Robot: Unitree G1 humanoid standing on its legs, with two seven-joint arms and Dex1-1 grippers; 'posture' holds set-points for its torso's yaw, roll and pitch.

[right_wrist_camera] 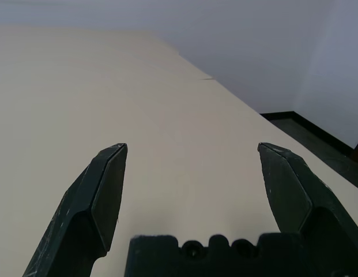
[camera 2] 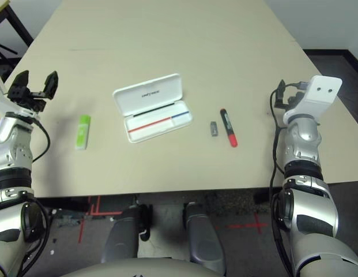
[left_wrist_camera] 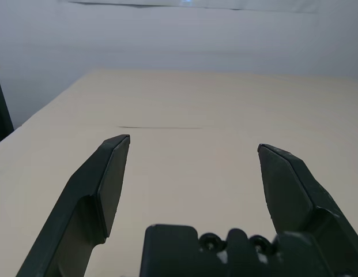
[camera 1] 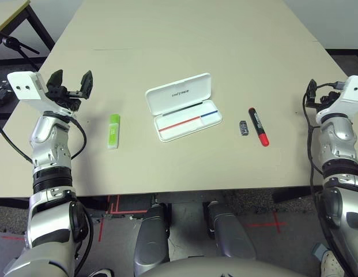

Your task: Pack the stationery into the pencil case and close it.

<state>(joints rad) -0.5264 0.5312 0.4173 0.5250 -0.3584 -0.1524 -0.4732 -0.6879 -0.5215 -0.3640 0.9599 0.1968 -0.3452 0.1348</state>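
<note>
beige table [camera 1: 184,40] | white wall behind | dark floor at edges

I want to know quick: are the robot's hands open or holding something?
Left gripper: open, holding nothing.
Right gripper: open, holding nothing.

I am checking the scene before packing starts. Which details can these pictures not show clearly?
- Lettering on the pencil case lid: too small to read in the eye views.
- Label on the red marker: too small to read.
- What the small dark block is: too small to tell.
- Right arm: in the left eye view the frame's right edge cuts it off.
</note>
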